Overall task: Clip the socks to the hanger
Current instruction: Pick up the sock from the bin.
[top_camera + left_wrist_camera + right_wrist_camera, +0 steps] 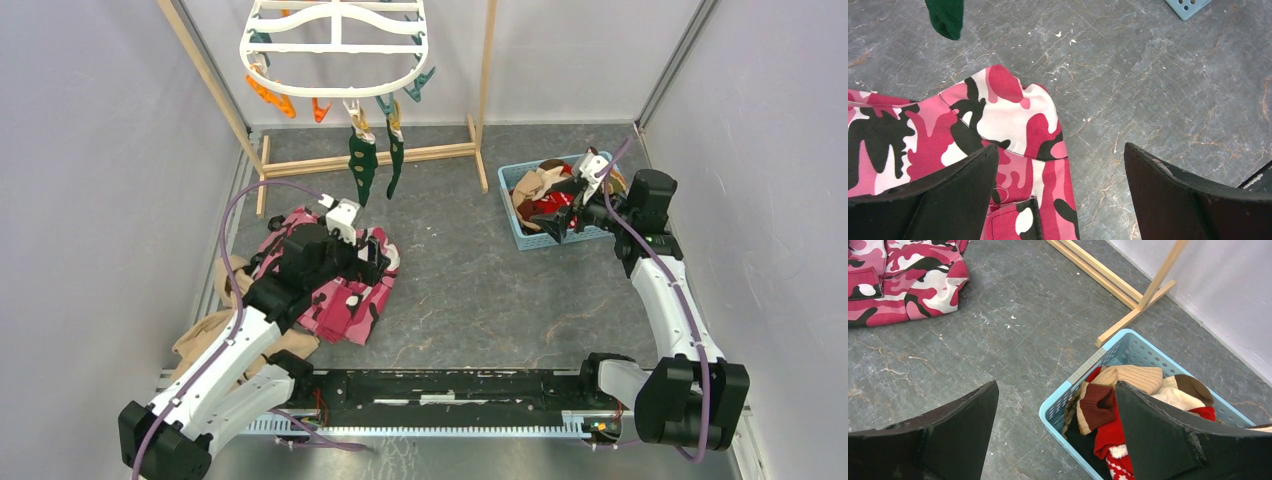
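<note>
The white oval hanger [335, 45] hangs at the back with orange, teal and white clips. Two dark green socks [362, 165] dangle from its front clips; the toe of one shows in the left wrist view [946, 17]. More socks lie in a blue basket [1088, 365]: a brown-cuffed one [1095, 405], a red and white one [1110, 445], a tan ribbed one [1133, 377]. My right gripper [1057, 405] hovers open over the basket's near-left corner [520, 215]. My left gripper [1060, 165] is open and empty above the edge of the camouflage garment.
A pink camouflage garment [340, 285] lies on the grey floor under the left arm, and a tan cloth [205, 335] beside it at the left. The wooden stand's base bar [400, 155] and poles frame the hanger. Grey walls close in both sides.
</note>
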